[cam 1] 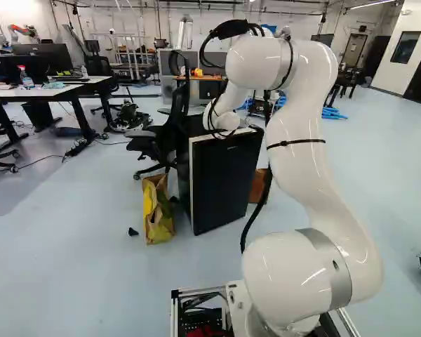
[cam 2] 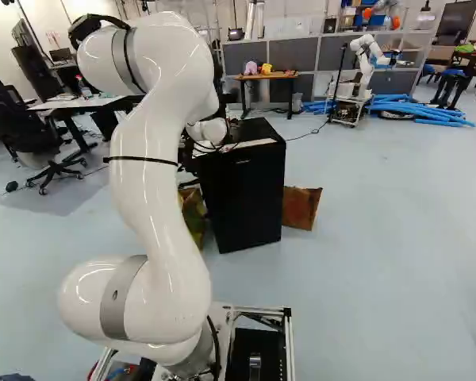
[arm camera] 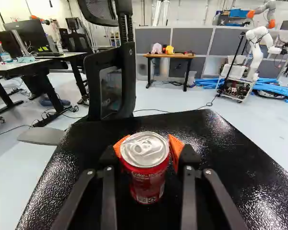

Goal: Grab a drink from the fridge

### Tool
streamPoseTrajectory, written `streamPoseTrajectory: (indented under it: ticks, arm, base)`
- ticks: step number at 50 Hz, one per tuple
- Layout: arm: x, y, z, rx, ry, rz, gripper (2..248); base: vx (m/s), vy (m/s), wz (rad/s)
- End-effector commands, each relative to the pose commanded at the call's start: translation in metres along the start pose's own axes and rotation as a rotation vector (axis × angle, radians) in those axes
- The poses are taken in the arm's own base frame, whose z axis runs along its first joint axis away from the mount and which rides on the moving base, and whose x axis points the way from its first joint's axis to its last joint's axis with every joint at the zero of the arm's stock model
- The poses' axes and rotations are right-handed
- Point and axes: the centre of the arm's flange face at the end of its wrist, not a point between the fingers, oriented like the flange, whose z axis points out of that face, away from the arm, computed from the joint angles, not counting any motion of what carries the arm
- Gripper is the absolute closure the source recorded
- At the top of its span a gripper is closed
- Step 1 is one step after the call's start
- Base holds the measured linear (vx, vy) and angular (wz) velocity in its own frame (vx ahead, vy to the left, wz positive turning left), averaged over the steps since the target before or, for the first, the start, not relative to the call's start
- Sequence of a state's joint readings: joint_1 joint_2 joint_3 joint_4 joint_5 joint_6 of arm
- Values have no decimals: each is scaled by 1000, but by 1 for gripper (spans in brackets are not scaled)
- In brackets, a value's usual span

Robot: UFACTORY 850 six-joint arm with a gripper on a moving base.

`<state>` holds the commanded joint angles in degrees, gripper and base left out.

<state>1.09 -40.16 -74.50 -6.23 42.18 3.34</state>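
One red can (arm camera: 143,178) is between the fingers (arm camera: 176,149), which are closed on it, an orange pad pressed to either side. Its silver lid faces up, tab unlifted. Under the fingers spreads the fridge's (cam 2: 246,194) black top (arm camera: 225,143), grainy and glossy; whether the can's base touches it, I cannot tell. Just past the fingers, beside the top, rises a black chair (arm camera: 111,81). Lower than the fingers, a paper bag (cam 1: 157,210) stands on the pale floor (cam 1: 77,274) beside the fridge. Well beyond the fingers are a desk (arm camera: 31,66) with monitors, a wooden table (arm camera: 169,56), grey partitions (arm camera: 197,40), blue tubes (arm camera: 276,88) and another robot (arm camera: 257,39).
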Motion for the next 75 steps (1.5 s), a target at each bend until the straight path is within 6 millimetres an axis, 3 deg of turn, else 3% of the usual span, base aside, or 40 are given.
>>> streamPoseTrajectory:
  ticks: [3,4,16,50,75]
  arm:
    - [0,0,0,0,0,0,119]
    - [0,0,0,0,0,0,150]
    - [3,0,-1,0,5,0,150]
    - [41,0,-12,-1,60,-4,150]
    - [41,0,-19,-3,58,-4,150]
  base:
    - [0,0,0]
    - [0,0,0]
    - [0,0,0]
    - [0,0,0]
    - [0,0,0]
